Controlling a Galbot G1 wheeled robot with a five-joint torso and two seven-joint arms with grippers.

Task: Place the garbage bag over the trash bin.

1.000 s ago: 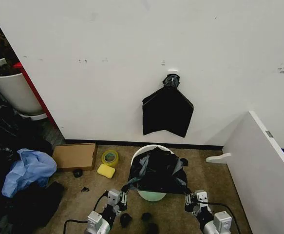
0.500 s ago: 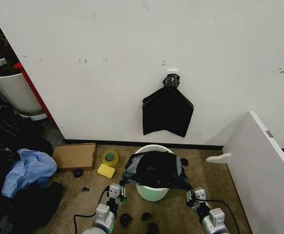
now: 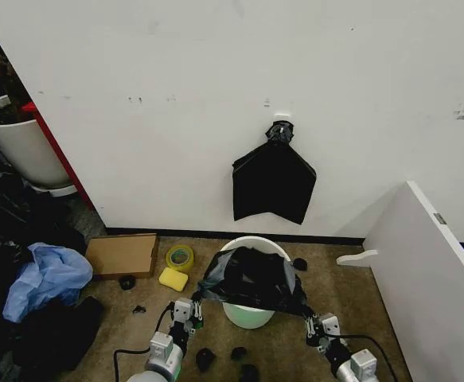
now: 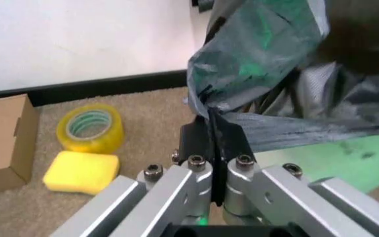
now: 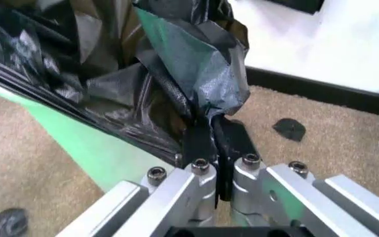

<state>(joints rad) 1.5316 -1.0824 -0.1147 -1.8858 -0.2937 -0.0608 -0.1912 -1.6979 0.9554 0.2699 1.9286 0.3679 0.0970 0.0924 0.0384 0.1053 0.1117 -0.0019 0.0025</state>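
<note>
Garbage bag (image 3: pixel 251 278) drapes over trash bin (image 3: pixel 249 312), hiding most of its rim. Wrist views show left gripper (image 4: pixel 214 143) and right gripper (image 5: pixel 217 143) each clamped on a bag edge.

You have one trash bin (image 3: pixel 248 314), one garbage bag (image 3: pixel 251 278) over it, one tape roll (image 3: pixel 179 258), one yellow sponge (image 3: pixel 173 278), one cardboard box (image 3: pixel 122 254), one blue bag (image 3: pixel 47 277) and two grippers.

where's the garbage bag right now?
In the head view the garbage bag drapes over the trash bin below the wall, stretched between the left gripper and the right gripper, each shut on a corner.
</note>
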